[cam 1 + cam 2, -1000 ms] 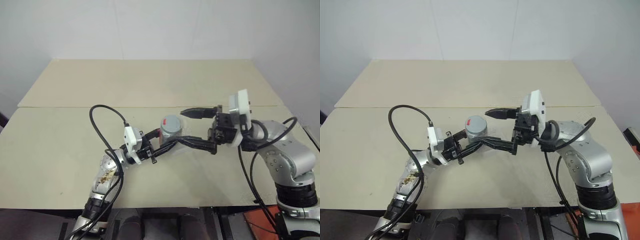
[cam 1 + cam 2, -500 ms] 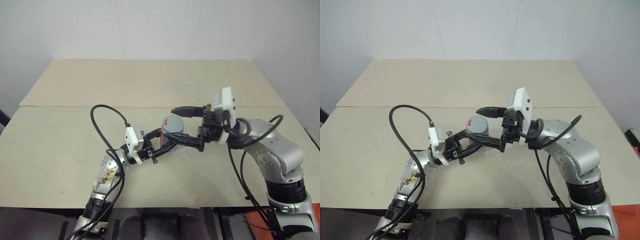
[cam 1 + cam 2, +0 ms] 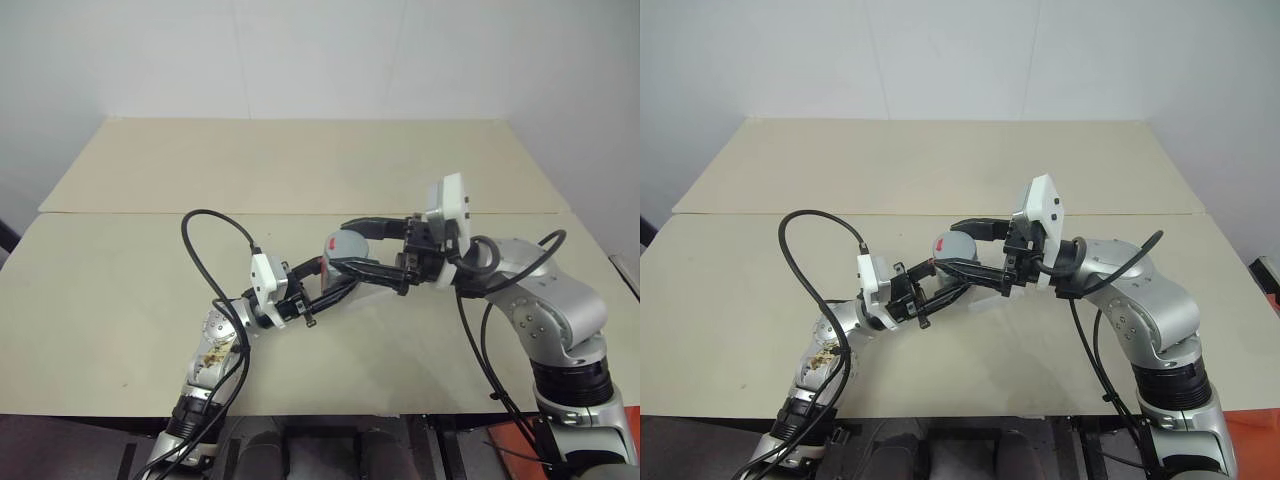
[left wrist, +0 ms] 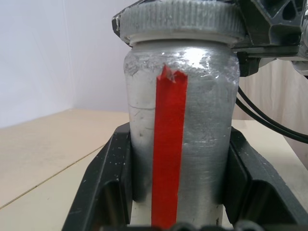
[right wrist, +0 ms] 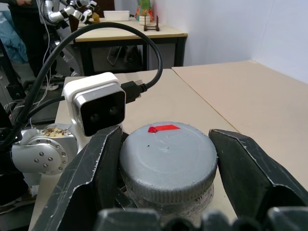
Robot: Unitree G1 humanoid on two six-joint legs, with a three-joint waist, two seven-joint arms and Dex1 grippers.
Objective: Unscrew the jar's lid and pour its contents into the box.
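Observation:
My left gripper (image 3: pixel 333 278) is shut on the jar (image 4: pixel 178 144), a silvery jar with a red stripe held upright just above the table. Its black fingers (image 4: pixel 108 187) press on both sides of the jar. The grey ribbed lid (image 5: pixel 166 159) with a small red mark sits on top. My right gripper (image 3: pixel 340 245) reaches in from the right, and its fingers (image 5: pixel 96 173) rest against opposite sides of the lid. The contents are hidden inside the jar. A faint clear shape on the table below the grippers looks like the box (image 3: pixel 985 303).
The beige table (image 3: pixel 300 170) is made of two boards with a seam running across behind the grippers. Black cables (image 3: pixel 215 225) loop from both wrists. The white left wrist camera (image 5: pixel 98 108) sits to the left of the jar.
The right gripper's fingers stood wide apart around the lid and have now closed in against it. The jar and the left gripper have kept still.

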